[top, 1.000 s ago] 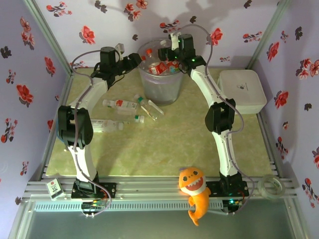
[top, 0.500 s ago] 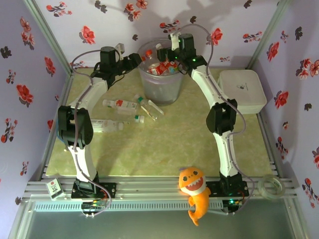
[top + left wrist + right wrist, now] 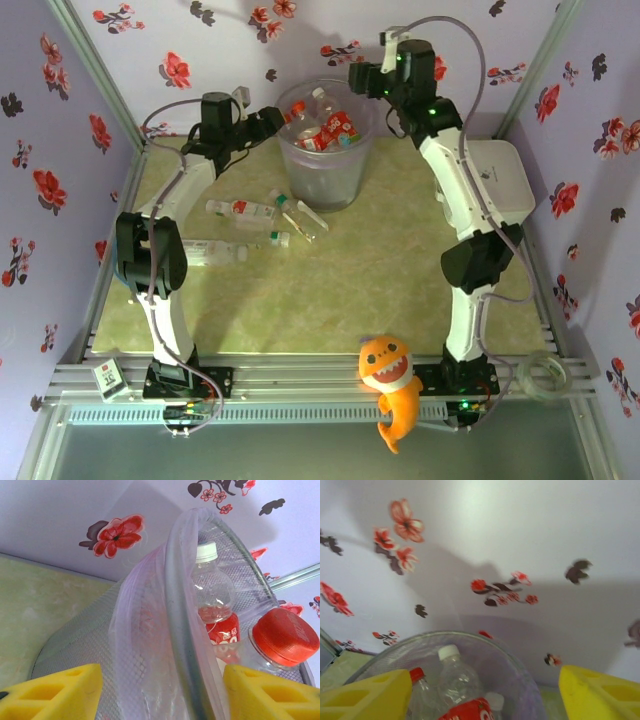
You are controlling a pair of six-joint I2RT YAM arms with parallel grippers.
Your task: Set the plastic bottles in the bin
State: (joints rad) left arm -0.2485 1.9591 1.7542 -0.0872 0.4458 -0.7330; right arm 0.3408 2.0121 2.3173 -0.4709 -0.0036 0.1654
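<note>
- The plastic bottles [image 3: 322, 128] are in two groups. A heap stands and leans inside the bin [image 3: 320, 178], at least four by the caps and red labels; the heap is too tangled for a firm count.
- Four more bottles lie on the table [image 3: 340, 290], just left of and in front of the bin. One has a red label, one has a green cap, and the largest lies nearest the left arm.
- One bin, round and translucent, stands at the far middle of the table.
- The left gripper [image 3: 278, 117] is at the bin's left rim. Its yellow fingers [image 3: 55, 692] stand apart, one outside the wall and one inside, with the rim between them. They clasp no bottle, and I cannot tell whether they touch the wall.
- The right gripper [image 3: 360, 80] hangs above the bin's far right edge. Its jaws are spread and empty, and the bin shows below its fingers [image 3: 362, 697].
- One white lidded box [image 3: 487, 180] sits right of the bin, and one orange shark toy [image 3: 392, 385] sits at the near edge.
- A second ago the right gripper was low over the bottles in the bin. It has since risen and drawn back to the right, its elbow now over the box. The left arm and the table bottles have not moved.
</note>
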